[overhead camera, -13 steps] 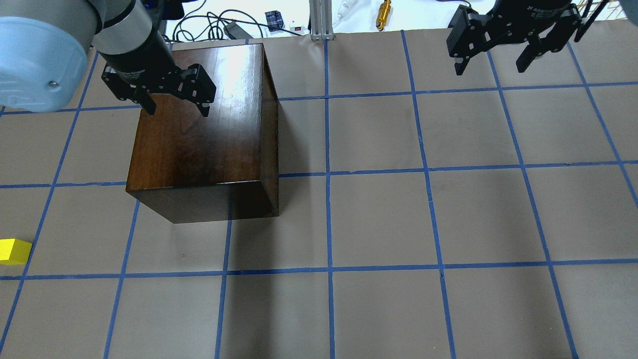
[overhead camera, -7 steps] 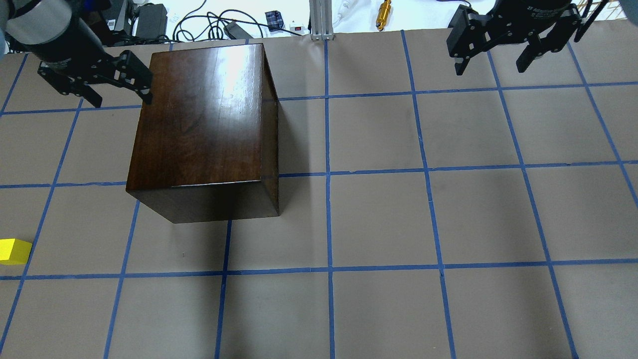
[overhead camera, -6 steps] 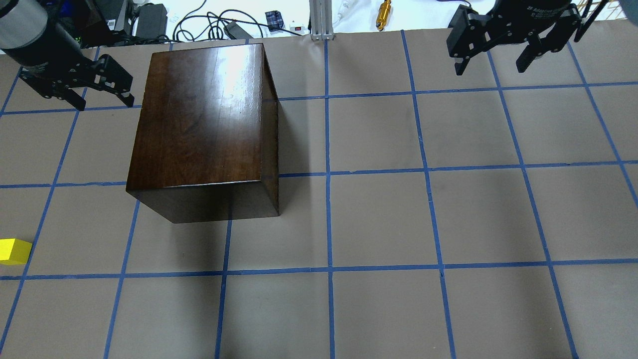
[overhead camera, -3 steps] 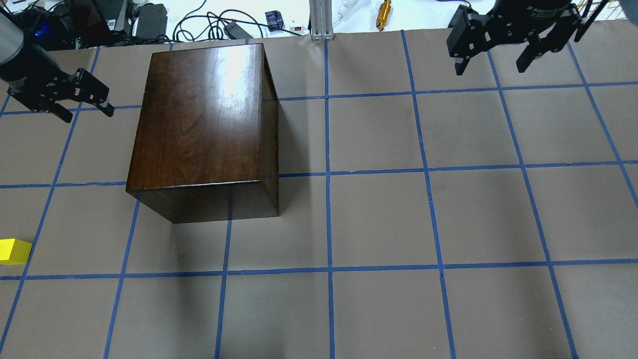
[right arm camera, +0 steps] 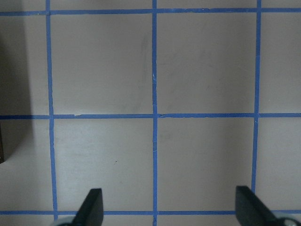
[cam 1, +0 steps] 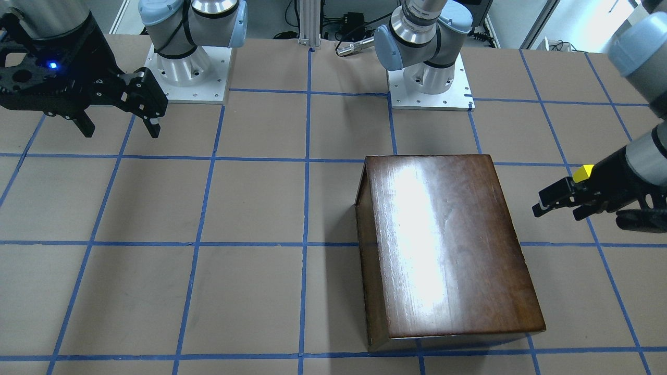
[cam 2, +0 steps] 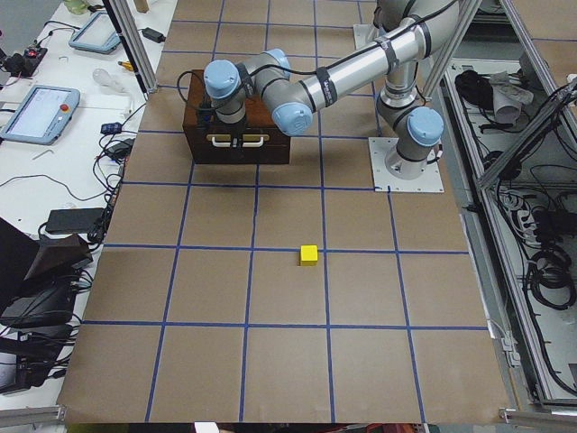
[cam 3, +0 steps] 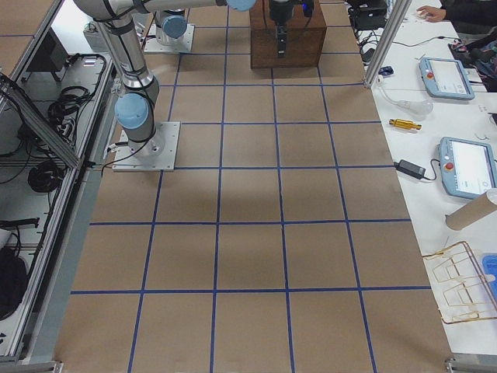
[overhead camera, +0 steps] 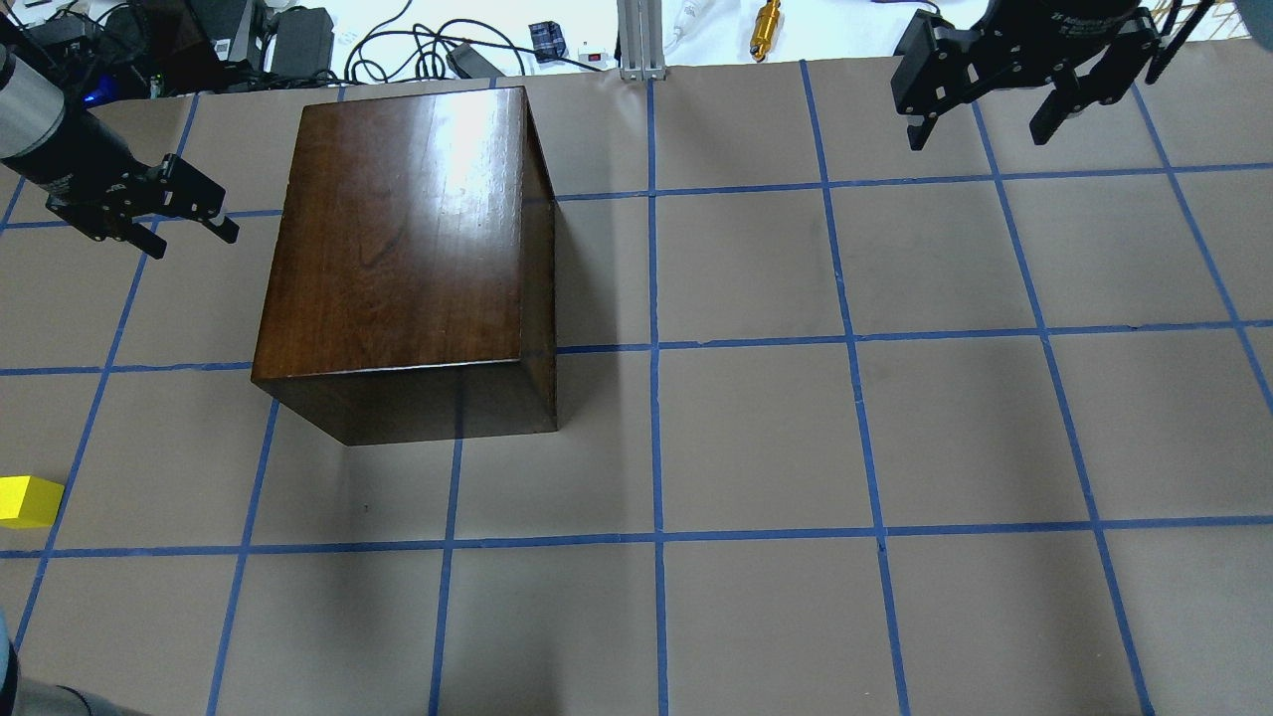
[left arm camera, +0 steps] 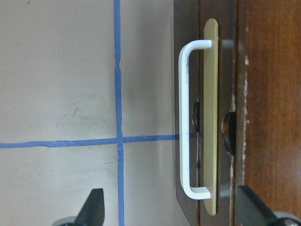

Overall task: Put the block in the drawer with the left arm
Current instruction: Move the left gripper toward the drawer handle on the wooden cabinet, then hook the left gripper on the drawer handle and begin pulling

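The yellow block point(overhead camera: 28, 500) lies on the table at the left edge, near the robot; it also shows in the left exterior view point(cam 2: 308, 255) and partly behind the left arm in the front view point(cam 1: 582, 173). The dark-brown cabinet point(overhead camera: 398, 249) stands left of centre. Its drawer is shut, and the white handle point(left arm camera: 186, 117) on the front panel point(cam 2: 236, 149) faces the robot's left. My left gripper point(overhead camera: 189, 237) is open and empty, well above the table beside that front, with the handle between its fingertips' line in the wrist view. My right gripper point(overhead camera: 980, 139) is open and empty, at the far right.
The two arm bases point(cam 1: 190, 67) point(cam 1: 430, 78) stand at the robot's side of the table. Cables and power bricks point(overhead camera: 398, 45) lie beyond the far edge. Tablets point(cam 3: 458, 167) rest on a side bench.
My left gripper has moved from above the cabinet's top to the left and down, to the side with the drawer front. It stays open. The right arm and the block have not moved.
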Motion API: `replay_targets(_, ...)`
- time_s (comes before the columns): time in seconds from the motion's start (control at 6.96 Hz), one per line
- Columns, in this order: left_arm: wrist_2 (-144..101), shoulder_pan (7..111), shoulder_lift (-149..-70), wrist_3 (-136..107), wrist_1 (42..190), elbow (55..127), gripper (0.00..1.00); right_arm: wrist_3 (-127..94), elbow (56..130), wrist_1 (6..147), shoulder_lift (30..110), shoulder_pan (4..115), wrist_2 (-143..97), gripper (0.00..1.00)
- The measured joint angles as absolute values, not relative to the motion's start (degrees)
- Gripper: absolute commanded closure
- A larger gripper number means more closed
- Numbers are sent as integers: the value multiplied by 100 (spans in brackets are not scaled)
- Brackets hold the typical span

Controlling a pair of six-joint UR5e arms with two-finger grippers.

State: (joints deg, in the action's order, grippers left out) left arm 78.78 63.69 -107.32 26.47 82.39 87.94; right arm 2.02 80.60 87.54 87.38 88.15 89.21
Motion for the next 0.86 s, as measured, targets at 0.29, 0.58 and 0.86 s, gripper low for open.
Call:
replay_targets(0.29,7733,6351,-10982,2669,8123,8814,0,202,8060,8754,8744,8815,8917,0)
replay_targets(0.58,7626,6346,-11131,2678,8005,8861,0,202,8060,8754,8740,8811,8916,0)
replay_targets(0.86,7578,6346,-11178,2680,7973,8922,0,202,8060,8754,8740,8811,8920,0)
